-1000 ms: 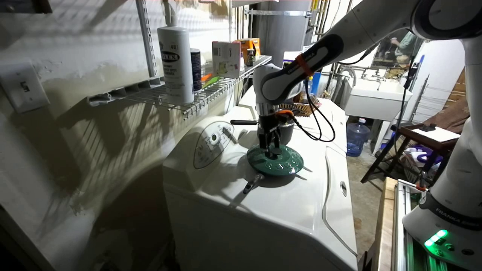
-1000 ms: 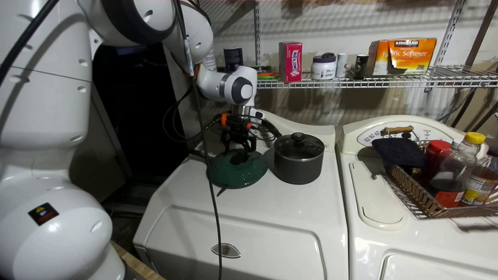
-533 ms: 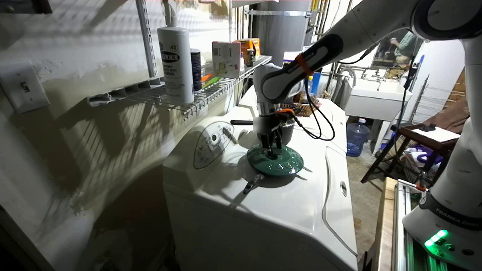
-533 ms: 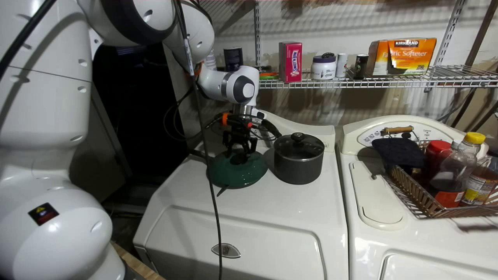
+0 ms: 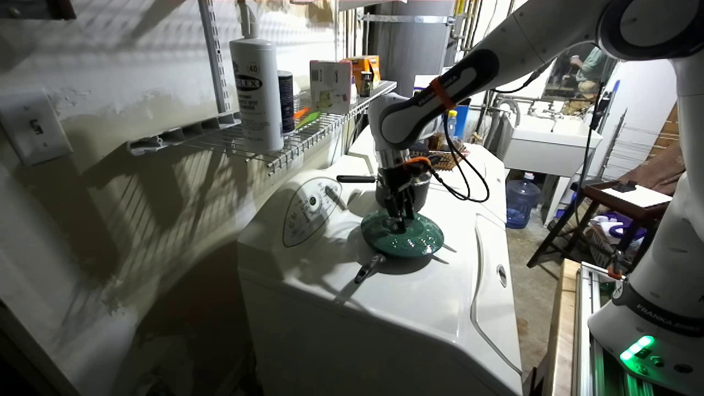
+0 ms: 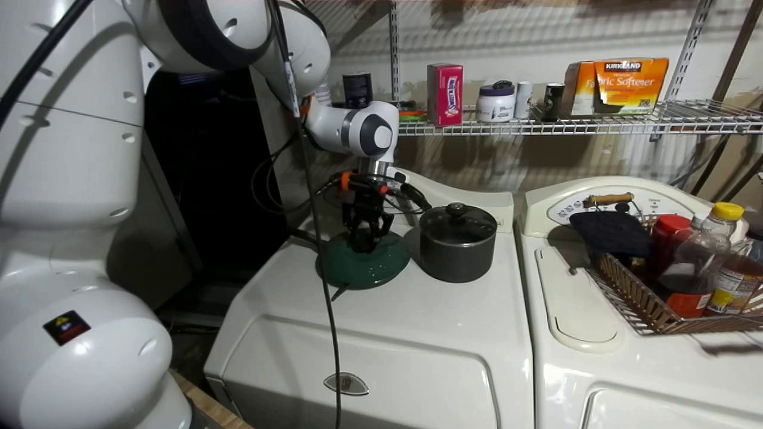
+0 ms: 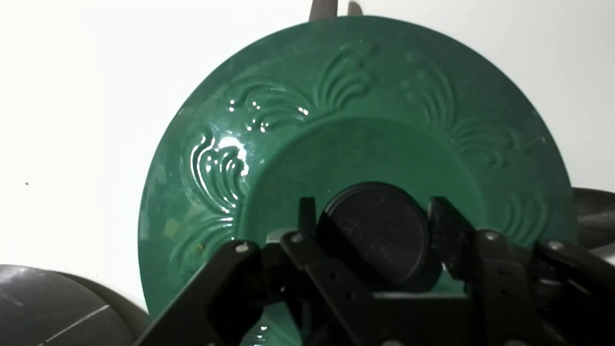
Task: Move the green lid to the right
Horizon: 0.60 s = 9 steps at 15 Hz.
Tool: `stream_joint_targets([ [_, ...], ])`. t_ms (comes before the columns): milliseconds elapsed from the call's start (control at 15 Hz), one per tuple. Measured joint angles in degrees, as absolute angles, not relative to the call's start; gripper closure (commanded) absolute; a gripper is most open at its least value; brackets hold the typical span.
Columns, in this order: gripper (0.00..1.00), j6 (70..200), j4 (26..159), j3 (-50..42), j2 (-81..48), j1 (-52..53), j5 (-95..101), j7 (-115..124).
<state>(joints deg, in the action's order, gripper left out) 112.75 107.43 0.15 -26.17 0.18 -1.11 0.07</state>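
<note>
The green lid (image 7: pixel 365 149) takes up most of the wrist view, its black knob (image 7: pixel 377 230) a little below and right of the frame's middle. The jaws come in from the bottom edge, part-way open, one on each side of the knob and close to it; whether they have hold of it I cannot tell. A dark handle (image 7: pixel 598 211) shows past the lid at the right edge. In both exterior views the lid lies near the middle of the frame, over the white top of a laundry machine (image 6: pixel 411 322); what carries it from below is hidden. In an exterior view a dark grey pot (image 6: pixel 458 262) stands just right of the lid, apart from it, with a see-through cover (image 6: pixel 444 226) on top. There too, a wire shelf (image 6: pixel 721 127) runs across the upper right, bearing a pink box (image 6: pixel 446 95) and an orange box (image 6: pixel 632 89), while a basket (image 6: pixel 635 293) with a yellow-capped bottle (image 6: pixel 706 256) sits at the right edge.
</note>
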Motion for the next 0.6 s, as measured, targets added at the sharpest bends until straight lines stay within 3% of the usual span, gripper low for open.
stream_joint_targets([
  [600, 0.66, 108.84, 105.12, 0.21, -27.59, 0.29, -1.04, 0.01],
])
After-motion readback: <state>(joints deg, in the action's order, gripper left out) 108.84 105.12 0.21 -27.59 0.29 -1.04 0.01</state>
